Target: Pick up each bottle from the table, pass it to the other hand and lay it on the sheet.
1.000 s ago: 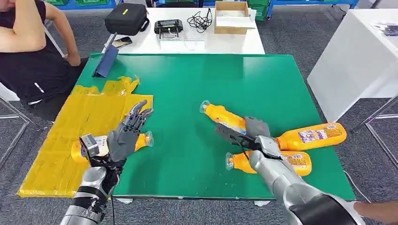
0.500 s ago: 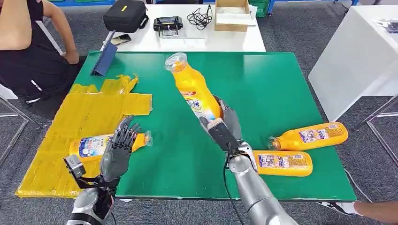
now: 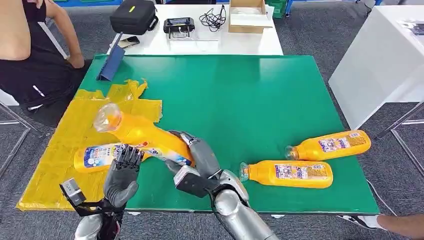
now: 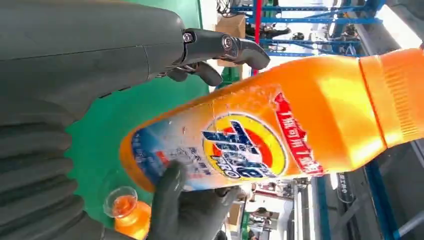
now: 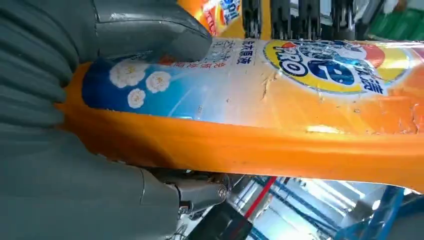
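Note:
My right hand (image 3: 196, 161) grips an orange bottle (image 3: 145, 134) by its lower body and holds it tilted in the air, its clear cap over the yellow sheet (image 3: 60, 160). The same bottle (image 5: 280, 100) lies across the right wrist view, wrapped by the thumb and fingers. My left hand (image 3: 123, 174) stands just below it with fingers raised and apart; whether they touch the bottle (image 4: 260, 140) I cannot tell. A second bottle (image 3: 95, 156) lies on the sheet behind the left hand. Two more bottles (image 3: 290, 173) (image 3: 331, 144) lie on the green table (image 3: 240, 95) at the right.
A blue tablet (image 3: 112, 64) leans at the table's far left corner. A person in black sits at the left (image 3: 35, 65). Behind stands a white table with a black case (image 3: 134, 16) and a cardboard box (image 3: 246, 15). Another white table (image 3: 385, 65) stands at the right.
My right hand has lifted a bottle off the table and swung it left and down, over to my left hand. The left hand has drawn back slightly toward me, fingers still raised.

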